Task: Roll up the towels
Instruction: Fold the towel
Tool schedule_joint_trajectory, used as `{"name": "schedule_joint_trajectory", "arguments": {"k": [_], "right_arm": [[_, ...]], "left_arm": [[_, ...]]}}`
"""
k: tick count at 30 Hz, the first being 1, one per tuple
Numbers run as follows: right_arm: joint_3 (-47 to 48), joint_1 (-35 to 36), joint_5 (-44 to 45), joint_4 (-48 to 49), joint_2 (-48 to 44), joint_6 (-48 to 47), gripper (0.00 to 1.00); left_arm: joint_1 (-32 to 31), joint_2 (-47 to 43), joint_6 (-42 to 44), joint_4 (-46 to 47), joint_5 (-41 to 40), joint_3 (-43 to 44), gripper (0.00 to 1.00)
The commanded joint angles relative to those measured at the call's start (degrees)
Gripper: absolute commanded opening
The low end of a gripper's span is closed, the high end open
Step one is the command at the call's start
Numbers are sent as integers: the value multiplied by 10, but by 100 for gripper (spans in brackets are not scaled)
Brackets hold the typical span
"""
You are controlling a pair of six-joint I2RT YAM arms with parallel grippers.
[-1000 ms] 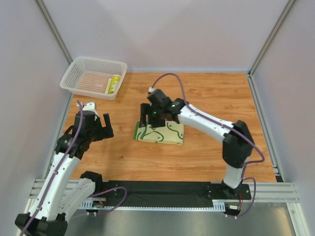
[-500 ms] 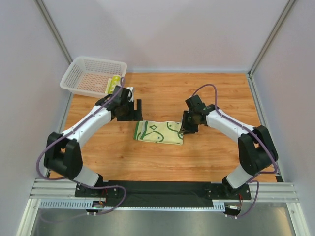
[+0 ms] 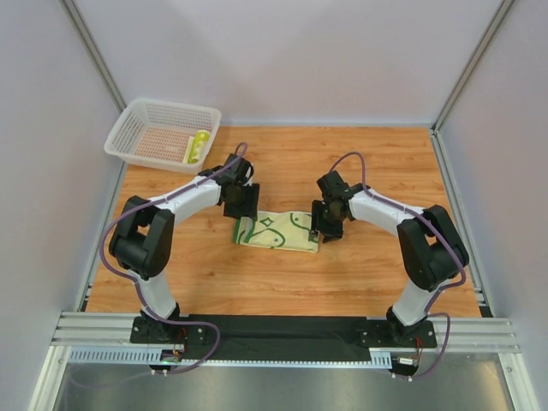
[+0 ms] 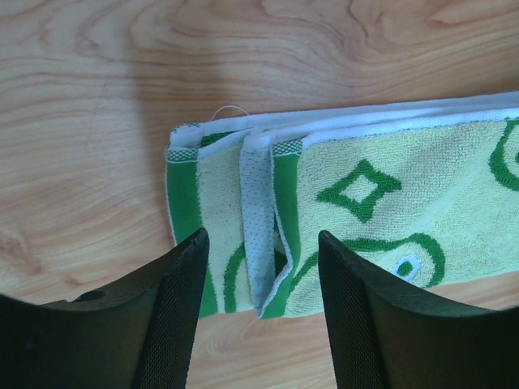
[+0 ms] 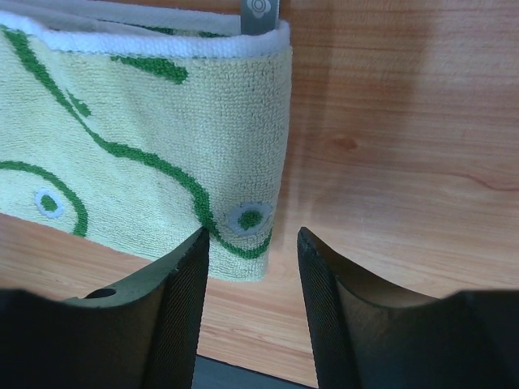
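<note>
A cream towel with green swirls lies folded flat on the wooden table. My left gripper is open above its left end; in the left wrist view the folded end lies between the open fingers. My right gripper is open above its right end; the right wrist view shows the towel's corner between the fingers. A rolled yellow-green towel lies in the white mesh basket.
The basket stands at the table's back left corner. Grey walls enclose the table on three sides. A black rail runs along the near edge with the arm bases.
My left arm has swung from the left side across to the towel's left end. My right gripper has moved from the towel's left part to its right end.
</note>
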Motion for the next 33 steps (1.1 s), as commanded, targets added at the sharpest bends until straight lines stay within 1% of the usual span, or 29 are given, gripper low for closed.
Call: {"name": "schedule_joint_trajectory", "arguments": {"k": [1,2,3,8,10,11,12,13,16,17,19,25,27,28,29,31,32,33], "right_arm": [[17,-1,3,5,15,-15,48],[16,-1,3,5,19,-16,48],[15,-2,3,7,22,-16,47],[5,-2,3,13,34,-16,45],[-2,-1,6,17,37,-16,44],[-5,-1,8,17,39,-16,44],[-9,-1,10,19,39,-16,44],[-17,-1,10,21,42,-16,43],[-20,-1,11,22,45,-16,43],[-26,-1,12,24,44,-17,43],[-31,-1,16,24,44,-17,43],[-39,-1,13,22,43,-18,43],[-35,-2,10,19,39,-21,43],[-29,-1,7,16,36,-23,43],[-25,-1,5,9,27,-29,43],[-11,-2,-8,4,9,-36,43],[-6,-1,-8,-2,-11,-41,43],[0,-1,-12,-4,-23,-45,44]], "left_arm": [[-10,7,-2,19,5,21,63],[-11,10,-2,23,7,21,62],[-11,13,-3,25,12,21,59],[-14,31,-1,33,22,17,51],[-15,36,-1,37,27,15,45],[-15,38,0,39,28,14,43],[-15,41,0,39,32,14,40],[-15,48,0,42,37,14,28],[-15,45,0,42,34,14,13],[-15,38,1,40,30,14,6],[-15,25,4,32,8,16,1],[-15,-2,20,0,-43,30,0],[-15,-3,24,-2,-48,27,4],[-15,-4,24,0,-48,21,10],[-15,-6,25,4,-48,17,24],[-16,-8,22,4,-48,10,34],[-16,-14,21,4,-48,8,44],[-17,-19,18,3,-48,5,47]]}}
